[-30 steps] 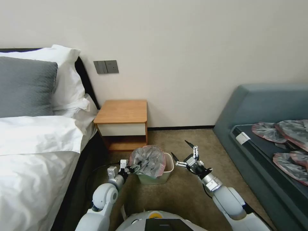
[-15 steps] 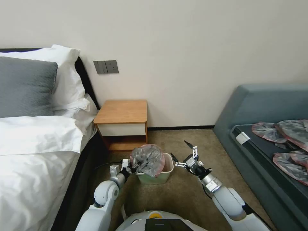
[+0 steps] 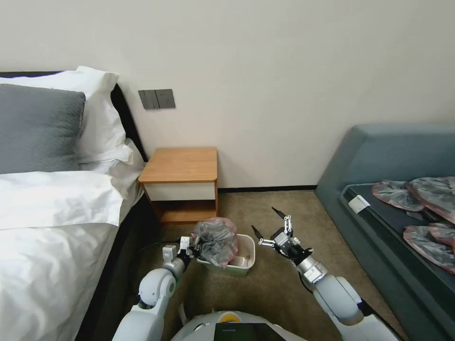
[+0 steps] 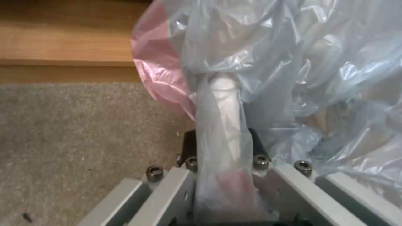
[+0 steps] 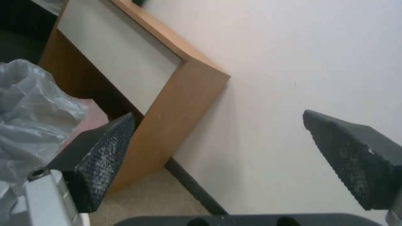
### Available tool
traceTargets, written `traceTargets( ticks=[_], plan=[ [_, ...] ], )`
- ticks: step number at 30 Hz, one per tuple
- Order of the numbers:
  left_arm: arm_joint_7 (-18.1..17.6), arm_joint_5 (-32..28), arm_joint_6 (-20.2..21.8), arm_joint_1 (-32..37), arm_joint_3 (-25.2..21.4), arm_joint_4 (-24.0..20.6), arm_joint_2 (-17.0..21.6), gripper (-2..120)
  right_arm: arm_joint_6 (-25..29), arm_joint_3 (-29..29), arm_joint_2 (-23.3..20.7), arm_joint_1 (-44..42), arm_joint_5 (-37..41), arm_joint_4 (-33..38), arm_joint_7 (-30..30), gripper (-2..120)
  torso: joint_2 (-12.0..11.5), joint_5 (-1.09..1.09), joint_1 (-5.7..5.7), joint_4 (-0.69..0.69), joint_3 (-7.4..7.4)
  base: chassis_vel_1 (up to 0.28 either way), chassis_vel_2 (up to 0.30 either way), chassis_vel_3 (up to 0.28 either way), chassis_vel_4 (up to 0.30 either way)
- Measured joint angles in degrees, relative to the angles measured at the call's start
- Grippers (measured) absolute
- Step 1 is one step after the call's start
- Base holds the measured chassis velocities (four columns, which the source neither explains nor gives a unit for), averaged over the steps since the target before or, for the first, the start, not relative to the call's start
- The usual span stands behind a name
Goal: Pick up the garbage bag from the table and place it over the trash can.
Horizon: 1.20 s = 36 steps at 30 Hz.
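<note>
The garbage bag (image 3: 215,239), crumpled grey plastic with a pink rim, is bunched over the left part of the cream trash can (image 3: 242,264) on the carpet. The can's right side is uncovered and its inside shows. My left gripper (image 3: 193,246) is at the can's left edge, shut on a fold of the bag (image 4: 272,62). In the left wrist view, plastic runs between the closed fingers of that gripper (image 4: 222,141). My right gripper (image 3: 263,219) hovers open just right of the can, holding nothing (image 5: 218,131). The table (image 3: 182,166) stands behind the can, its top bare.
A bed (image 3: 52,213) with white sheets fills the left side, close to my left arm. A grey-blue sofa (image 3: 379,156) on the right carries several flattened grey-pink bags (image 3: 426,208). Open carpet (image 3: 279,284) lies around the can and between the arms.
The bag has been drawn leftward and has bunched up, uncovering the right half of the can. My left gripper has shifted slightly with it. The right gripper has barely moved.
</note>
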Motion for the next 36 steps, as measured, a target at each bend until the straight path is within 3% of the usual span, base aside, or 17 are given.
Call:
traceTargets(
  ticks=[5, 8, 10, 13, 14, 16, 19, 22, 26, 31, 36],
  plan=[
    [-1.18, 0.12, -3.53, 0.94, -0.08, -0.27, -0.33, 3, 0.03, -0.47, 0.14, 0.10, 0.55, 0.92, 0.58, 100, 0.00, -0.01, 0.00, -0.01, 0.01, 0.000, 0.000, 0.000, 0.000],
    [-1.60, 1.80, -12.82, 2.46, -0.50, -0.50, -0.38, 3, -1.64, -2.65, 0.32, 0.00, 5.05, 4.64, 2.46, 100, 0.00, 0.00, 0.00, 0.00, 0.00, 0.000, 0.000, 0.000, 0.000],
    [-2.07, 1.98, -14.70, 3.08, -0.66, -1.26, -0.28, 3, -3.32, -4.17, 0.33, -0.01, 8.89, 7.20, 3.19, 100, 0.00, 0.00, 0.00, 0.01, 0.00, 0.000, 0.000, 0.000, 0.000],
    [-2.44, 1.36, -18.30, 4.02, -0.82, -3.39, 0.13, 3, -9.52, -8.76, -0.11, -0.05, 18.97, 14.12, 6.69, 100, 0.00, -0.01, 0.00, 0.03, 0.00, 0.000, 0.000, 0.000, 0.000],
    [-2.44, 1.36, -18.30, 4.02, -0.82, -3.39, 0.13, 3, -9.52, -8.76, -0.11, -0.05, 18.97, 14.12, 6.69, 100, 0.00, -0.01, 0.00, 0.03, 0.00, 0.000, 0.000, 0.000, 0.000],
    [-2.66, 1.72, -21.01, 4.01, -0.80, -4.53, 0.52, 3, -14.43, -10.91, -0.70, 0.51, 25.72, 18.18, 9.29, 100, 0.00, 0.01, 0.00, -0.04, 0.00, 0.000, 0.000, 0.000, 0.000],
    [-3.31, 1.97, -22.00, 4.34, -0.81, -5.48, 0.78, 3, -19.34, -11.20, -2.04, 2.00, 31.01, 21.01, 9.99, 100, 0.00, 0.01, 0.00, 0.02, 0.00, 0.000, 0.000, 0.000, 0.000],
    [-4.01, 2.46, -23.12, 4.81, -0.87, -6.45, 1.02, 3, -25.48, -10.98, -5.12, 3.30, 39.80, 22.59, 10.36, 100, 0.00, 0.02, 0.00, -0.01, 0.00, 0.000, 0.000, 0.000, 0.000],
    [-4.29, 3.81, -24.88, 5.30, -1.36, -6.49, 0.70, 3, -28.96, -11.37, -8.60, 5.48, 47.15, 22.71, 9.93, 100, 0.00, 0.00, 0.00, 0.01, 0.00, 0.000, 0.000, 0.000, 0.000],
    [-4.37, 4.59, -26.22, 5.40, -1.49, -6.09, 0.49, 3, -29.85, -13.18, -12.35, 10.50, 52.86, 20.61, 8.24, 100, 0.00, 0.01, 0.00, -0.01, 0.00, 0.000, 0.000, 0.000, 0.000],
    [-4.52, 5.04, -27.05, 5.23, -1.49, -5.71, 0.07, 3, -30.19, -18.39, -15.53, 21.18, 54.89, 13.11, 6.98, 100, 0.00, 0.01, 0.00, 0.00, 0.01, 0.000, 0.000, 0.000, 0.000]
  ],
)
